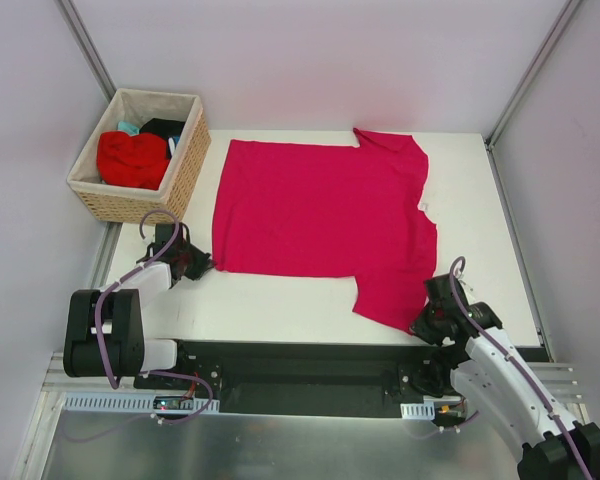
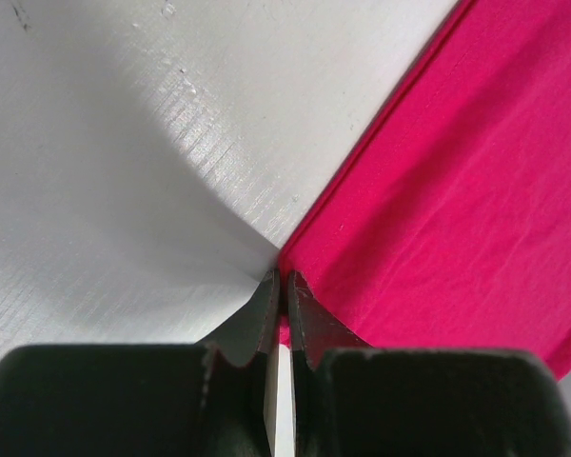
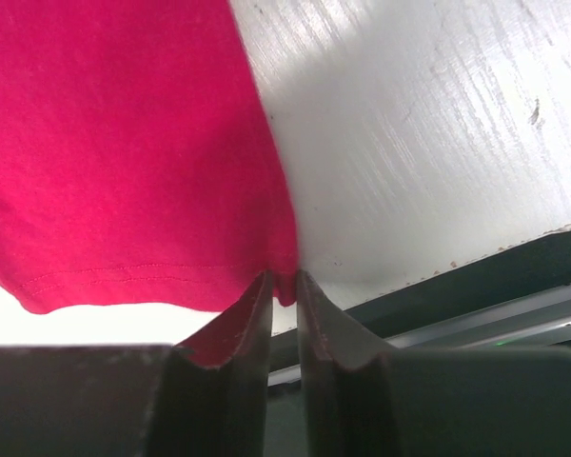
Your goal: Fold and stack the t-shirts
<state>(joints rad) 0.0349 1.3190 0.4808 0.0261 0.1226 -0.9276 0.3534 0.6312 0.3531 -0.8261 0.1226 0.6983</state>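
Note:
A large crimson-pink t-shirt [image 1: 320,205] lies spread flat on the white table [image 1: 280,300], one sleeve at the far right and one at the near right. My left gripper [image 1: 202,262] sits at the shirt's near left hem corner. In the left wrist view this gripper [image 2: 282,276] is shut, with a sliver of the pink cloth [image 2: 457,190] pinched between the fingertips. My right gripper [image 1: 420,322] is at the tip of the near sleeve. In the right wrist view its jaws [image 3: 284,276] stand narrow with the sleeve's hem corner [image 3: 124,143] caught between them.
A woven wicker basket [image 1: 185,165] stands at the far left, holding a bright red tee [image 1: 132,158], a black one [image 1: 165,127] and a bit of teal cloth [image 1: 128,127]. The table's near edge and black rail [image 1: 300,355] run just on the near side of the right gripper. Metal posts stand at the far corners.

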